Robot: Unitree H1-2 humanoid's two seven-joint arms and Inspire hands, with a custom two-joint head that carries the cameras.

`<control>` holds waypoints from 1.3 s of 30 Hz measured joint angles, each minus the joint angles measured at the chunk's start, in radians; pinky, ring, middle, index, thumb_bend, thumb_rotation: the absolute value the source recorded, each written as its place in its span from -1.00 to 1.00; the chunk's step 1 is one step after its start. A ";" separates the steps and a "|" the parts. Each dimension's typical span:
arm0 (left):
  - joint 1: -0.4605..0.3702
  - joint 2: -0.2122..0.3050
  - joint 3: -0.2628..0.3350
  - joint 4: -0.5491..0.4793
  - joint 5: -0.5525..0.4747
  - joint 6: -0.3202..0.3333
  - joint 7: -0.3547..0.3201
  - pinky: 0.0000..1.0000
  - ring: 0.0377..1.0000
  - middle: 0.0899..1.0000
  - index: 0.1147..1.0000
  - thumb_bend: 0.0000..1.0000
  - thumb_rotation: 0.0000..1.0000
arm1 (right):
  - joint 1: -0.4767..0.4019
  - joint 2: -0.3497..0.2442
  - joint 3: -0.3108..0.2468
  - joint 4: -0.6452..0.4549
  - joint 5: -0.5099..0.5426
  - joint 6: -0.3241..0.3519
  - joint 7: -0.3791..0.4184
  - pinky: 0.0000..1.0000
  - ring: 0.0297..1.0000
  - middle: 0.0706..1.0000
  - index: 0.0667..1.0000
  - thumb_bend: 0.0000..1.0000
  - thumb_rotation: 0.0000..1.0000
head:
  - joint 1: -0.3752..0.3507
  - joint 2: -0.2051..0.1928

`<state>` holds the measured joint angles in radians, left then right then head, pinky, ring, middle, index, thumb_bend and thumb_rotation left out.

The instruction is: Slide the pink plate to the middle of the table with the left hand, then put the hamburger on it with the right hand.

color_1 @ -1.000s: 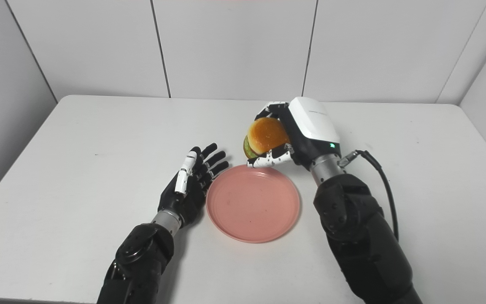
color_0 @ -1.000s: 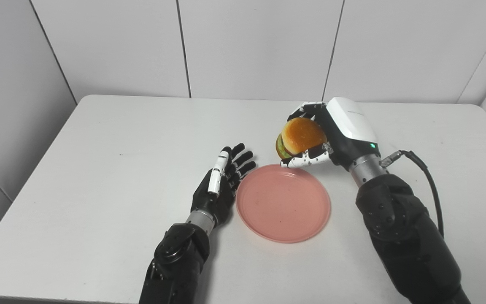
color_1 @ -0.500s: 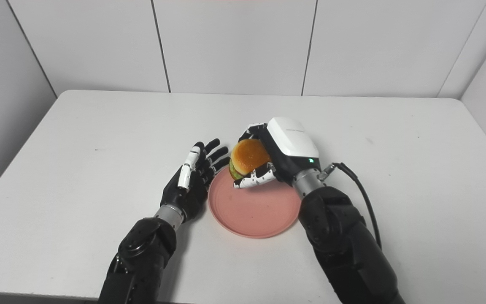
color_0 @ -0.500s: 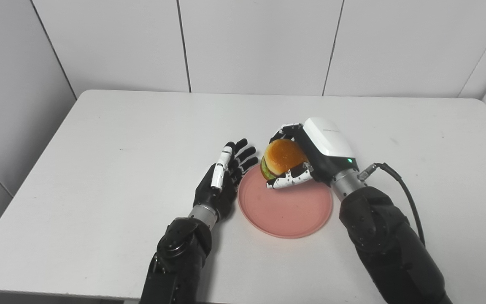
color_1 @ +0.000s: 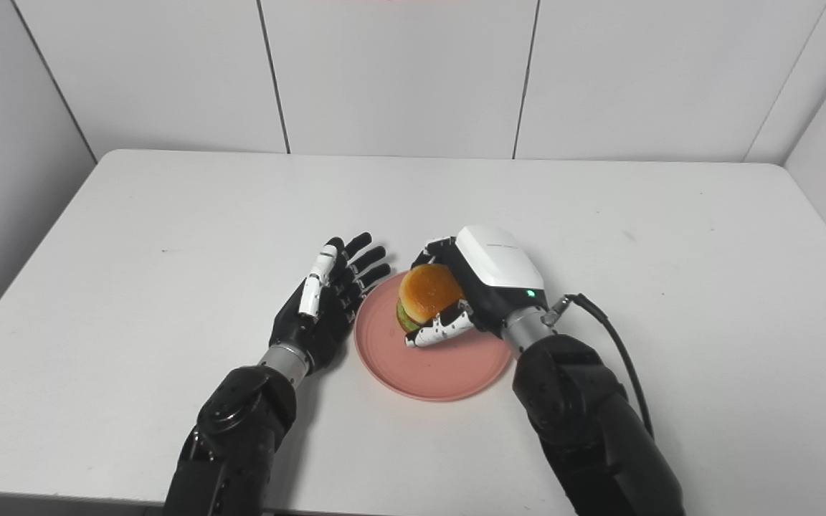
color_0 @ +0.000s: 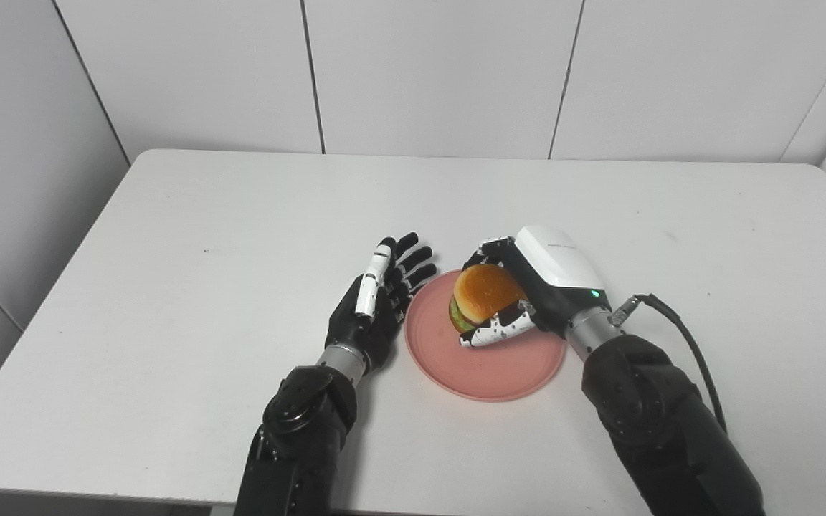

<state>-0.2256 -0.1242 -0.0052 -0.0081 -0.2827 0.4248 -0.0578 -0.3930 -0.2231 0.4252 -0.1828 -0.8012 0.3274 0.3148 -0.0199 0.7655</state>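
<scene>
The pink plate (color_0: 488, 373) lies near the middle of the white table. A hamburger (color_0: 483, 294) with an orange bun and green lettuce is held low over the plate's far half, and whether it touches the plate is unclear. My right hand (color_0: 528, 287) is shut on the hamburger, fingers behind it and thumb in front. Just left of the plate's rim my left hand (color_0: 377, 308) is open, palm on edge, fingers spread and pointing away from me, holding nothing.
The white table (color_0: 169, 287) reaches to the white panelled walls at the back and sides. A black cable (color_0: 685, 344) loops from my right wrist along the forearm.
My right hand has brought the hamburger from behind the plate toward me and down over the plate. The left hand has stayed by the plate's left rim. The camera has tilted a little.
</scene>
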 measured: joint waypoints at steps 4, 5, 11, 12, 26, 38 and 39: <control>0.000 0.000 0.005 -0.003 0.000 0.008 0.000 0.79 0.77 0.76 0.76 -0.27 1.00 | 0.008 0.000 0.005 0.024 -0.001 0.000 0.006 -0.58 -0.44 -0.26 -0.03 0.05 -1.00 | -0.005 0.002; 0.000 0.000 0.006 -0.005 0.000 0.009 0.000 0.79 0.77 0.76 0.77 -0.27 1.00 | 0.008 0.000 0.008 0.033 -0.002 0.000 0.008 -0.58 -0.44 -0.27 -0.03 0.05 -1.00 | -0.006 0.002; 0.000 0.000 0.013 -0.010 0.000 0.019 0.000 0.79 0.78 0.77 0.79 -0.27 1.00 | 0.009 0.000 0.017 0.069 -0.006 0.000 0.019 -0.57 -0.44 -0.26 -0.03 0.05 -1.00 | -0.009 0.002; 0.000 0.000 0.013 -0.011 0.000 0.021 0.000 0.78 0.77 0.77 0.78 -0.27 1.00 | 0.011 0.000 0.017 0.073 -0.006 0.000 0.019 -0.56 -0.44 -0.25 -0.03 0.05 -1.00 | -0.009 0.002; 0.000 0.000 0.017 -0.012 0.000 0.025 0.000 0.77 0.76 0.76 0.77 -0.23 1.00 | 0.009 0.003 0.030 0.090 -0.035 -0.002 0.007 -0.12 0.08 0.22 0.39 0.56 -0.48 | -0.014 0.006; 0.000 0.000 0.020 -0.013 0.000 0.025 0.000 0.80 0.82 0.79 0.78 -0.24 1.00 | 0.004 -0.011 0.037 0.064 -0.051 -0.002 0.091 0.61 0.85 0.94 0.96 0.94 0.16 | -0.018 0.006; 0.000 0.000 0.020 -0.014 0.000 0.025 0.000 0.80 0.83 0.80 0.78 -0.24 1.00 | 0.004 -0.011 0.035 0.061 -0.044 -0.002 0.096 0.63 0.87 0.96 0.98 0.97 0.20 | -0.018 0.006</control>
<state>-0.2256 -0.1242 0.0146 -0.0218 -0.2828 0.4498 -0.0580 -0.3886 -0.2341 0.4602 -0.1213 -0.8455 0.3256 0.4104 -0.0383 0.7716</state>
